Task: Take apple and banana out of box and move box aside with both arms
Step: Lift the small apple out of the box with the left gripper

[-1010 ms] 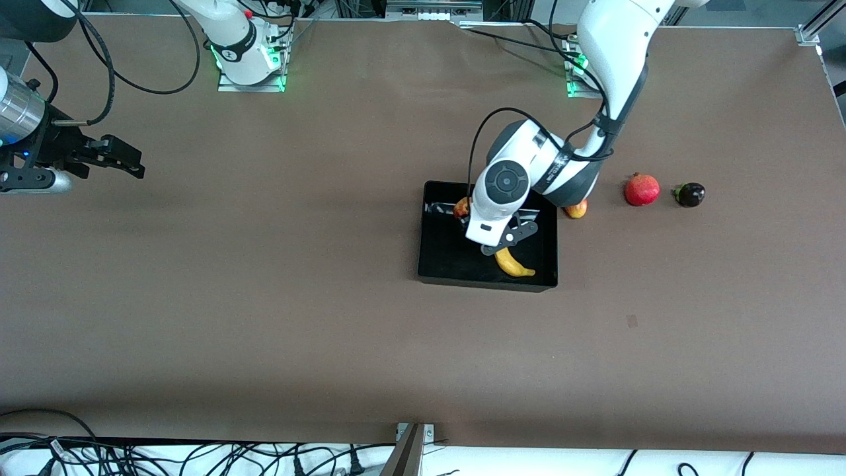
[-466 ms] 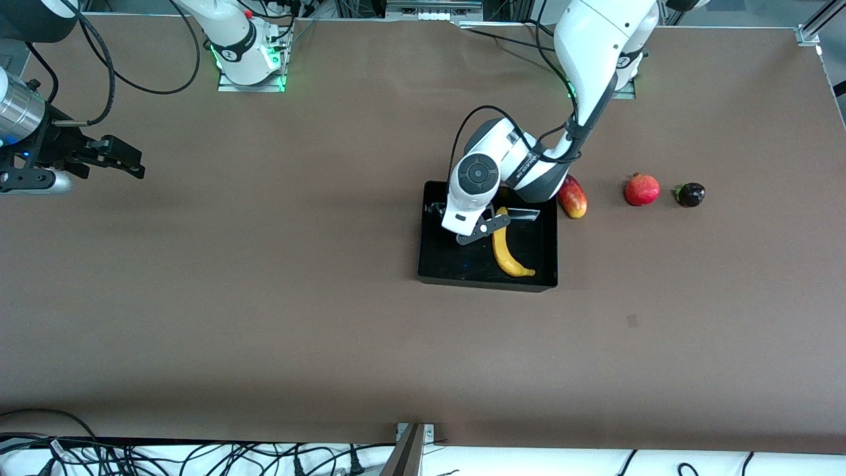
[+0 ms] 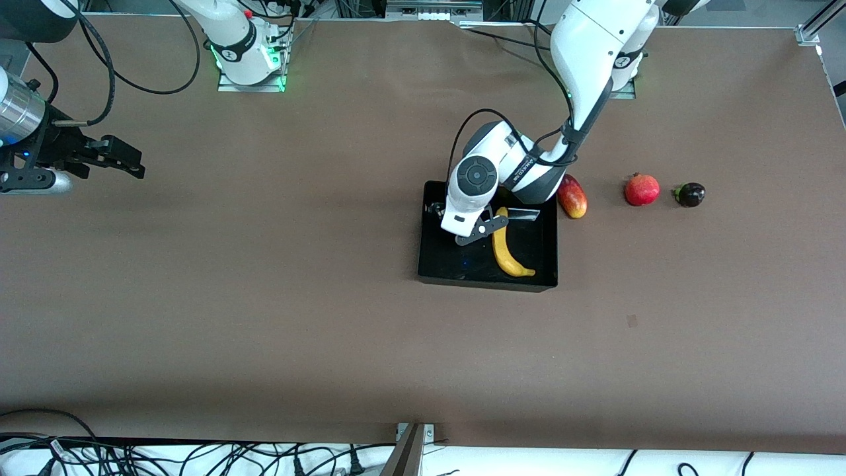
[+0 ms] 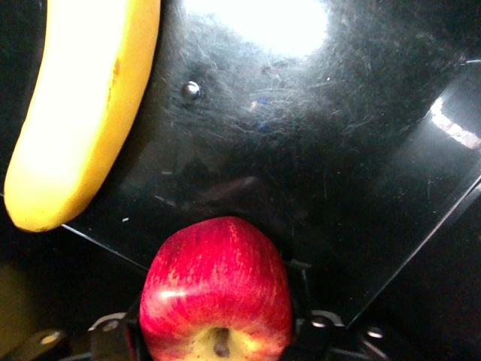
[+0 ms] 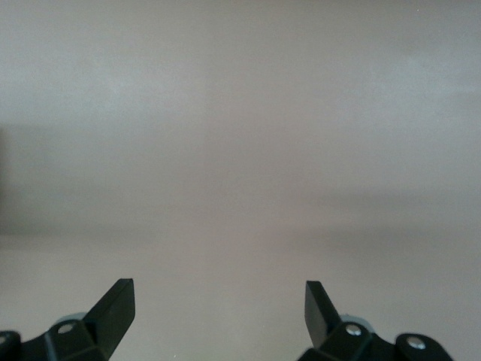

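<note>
The black box [image 3: 486,283] lies mid-table. The yellow banana [image 3: 505,250] lies in it, toward the left arm's end, and also shows in the left wrist view [image 4: 83,113]. My left gripper [image 3: 462,221] is low over the box's corner toward the right arm's end. In the front view its hand hides the apple. In the left wrist view the red apple [image 4: 216,289] sits between the gripper's [image 4: 218,335] fingers, which press both its sides, over the box's glossy floor [image 4: 316,150]. My right gripper [image 3: 135,165] waits open and empty at the right arm's end of the table [image 5: 218,308].
A red-yellow mango [image 3: 572,197] lies just outside the box toward the left arm's end. Past it come a red pomegranate [image 3: 642,190] and a small dark fruit [image 3: 689,194]. Cables hang at the table's near edge.
My left hand has moved from over the banana toward the right arm's end of the box, now covering the apple and uncovering the banana and mango. The right arm has not moved.
</note>
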{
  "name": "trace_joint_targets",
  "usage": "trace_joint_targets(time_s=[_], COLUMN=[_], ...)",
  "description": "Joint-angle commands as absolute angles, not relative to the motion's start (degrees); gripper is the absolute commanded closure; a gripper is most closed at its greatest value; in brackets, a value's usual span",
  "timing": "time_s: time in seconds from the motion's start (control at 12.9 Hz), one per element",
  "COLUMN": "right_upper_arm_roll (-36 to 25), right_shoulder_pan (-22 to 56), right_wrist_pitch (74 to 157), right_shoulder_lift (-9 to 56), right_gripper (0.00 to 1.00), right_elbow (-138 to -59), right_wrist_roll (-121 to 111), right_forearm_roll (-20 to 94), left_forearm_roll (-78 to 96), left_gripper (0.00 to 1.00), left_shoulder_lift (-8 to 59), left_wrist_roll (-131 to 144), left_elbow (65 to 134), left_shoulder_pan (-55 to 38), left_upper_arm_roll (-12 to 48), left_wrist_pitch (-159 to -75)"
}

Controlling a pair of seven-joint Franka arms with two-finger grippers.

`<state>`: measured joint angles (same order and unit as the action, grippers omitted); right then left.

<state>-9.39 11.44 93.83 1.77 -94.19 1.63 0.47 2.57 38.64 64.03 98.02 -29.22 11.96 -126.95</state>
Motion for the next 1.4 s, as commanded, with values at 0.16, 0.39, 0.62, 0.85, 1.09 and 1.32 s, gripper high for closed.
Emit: trace_joint_targets(time_s=[0.16, 0.39, 0.62, 0.85, 1.09, 1.32], right_upper_arm_roll=[-8.7, -8.7, -8.7, -8.7, -8.7, -8.7], right_shoulder_pan=[10.72, 10.72, 10.64, 10.64, 10.72, 10.64], right_wrist_pitch=[93.6, 93.6, 93.6, 93.6, 93.6, 93.6], right_shoulder_lift=[2.2, 2.2, 2.2, 2.2, 2.2, 2.2], right_gripper=[0.0, 0.0, 0.0, 0.0, 0.0, 0.0], right_elbow=[-93.25, -93.25, -93.25, -93.25, -93.25, -93.25], right_wrist_roll=[1.93, 1.93, 1.93, 1.93, 1.93, 1.93], right_forearm_roll=[-0.18, -0.18, -0.18, -0.18, -0.18, -0.18], left_forearm_roll=[2.99, 2.9, 5.18, 4.84, 1.78, -1.49], left_gripper=[1.0, 1.0, 1.0, 1.0, 1.0, 1.0], left_shoulder_lift=[37.71, 30.97, 24.01, 23.38, 23.72, 27.15], left_wrist_roll=[64.69, 62.51, 52.94, 41.27, 24.06, 12.07], left_elbow=[98.61, 98.09, 96.16, 92.56, 93.51, 93.43], left_shoulder_pan=[-29.36, -27.09, -21.2, -15.57, -8.99, -2.3], left_upper_arm_roll=[11.95, 12.04, 11.43, 9.33, 5.2, 4.92], left_wrist_pitch=[-127.18, -118.09, -107.78, -98.55, -97.38, -102.38])
